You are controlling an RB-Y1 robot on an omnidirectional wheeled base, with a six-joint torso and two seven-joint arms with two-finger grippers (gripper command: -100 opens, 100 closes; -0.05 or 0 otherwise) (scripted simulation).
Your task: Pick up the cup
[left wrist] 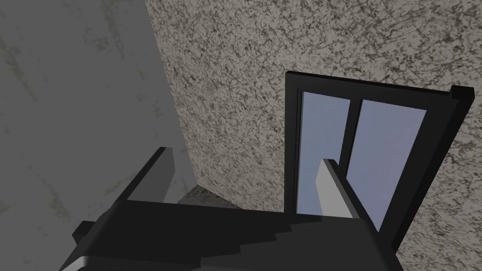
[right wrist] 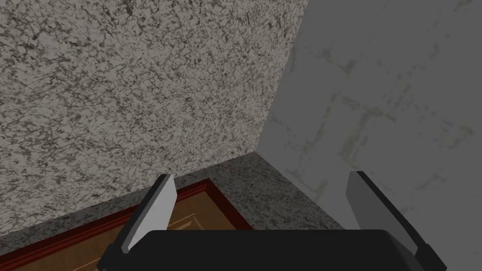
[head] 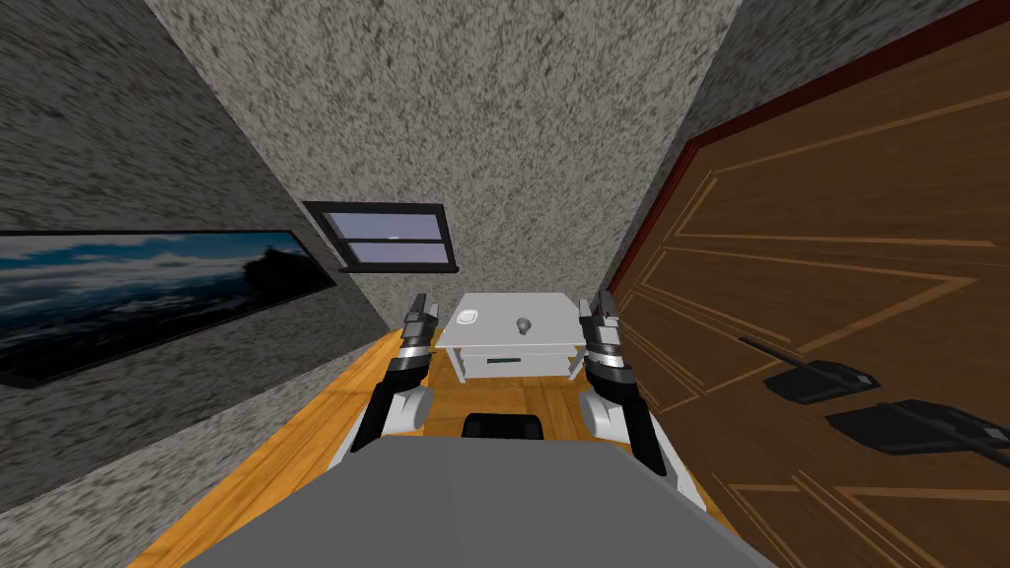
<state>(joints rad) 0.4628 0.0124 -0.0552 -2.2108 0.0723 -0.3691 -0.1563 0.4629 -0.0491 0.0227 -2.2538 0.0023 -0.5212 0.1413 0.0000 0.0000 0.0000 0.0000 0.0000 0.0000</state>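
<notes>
The left gripper (head: 422, 302) is held raised ahead of the left shoulder, and its two thin fingers (left wrist: 161, 173) are seen in the left wrist view standing well apart with nothing between them. The right gripper (head: 600, 300) is held level with it on the other side, and its fingers (right wrist: 157, 207) are likewise spread wide and hold nothing. Between the two grippers and beyond them a small white table (head: 548, 310) is seen against the speckled far wall, well apart from both hands. Two small things are set on its top. The grey rounded one near the middle is taken for the cup (head: 523, 325), though it is too small to be told with certainty, and it stands apart from both grippers. A low white dish-like thing (head: 468, 318) lies near the table's left side, apart from the cup. A dark strip (head: 503, 361) is seen on the white front below the table top; whether any writing is borne on it cannot be told. The table is stood on an orange wooden floor (head: 296, 444). A dark-framed window (head: 390, 237) is set in the far wall above and to the left of the table. A dark-framed picture (head: 148, 291) of sky and cloud is hung on the left wall. A brown panelled door (head: 838, 247) in a red-brown frame is seen on the right, with two black lever handles (head: 824, 380) on it.
</notes>
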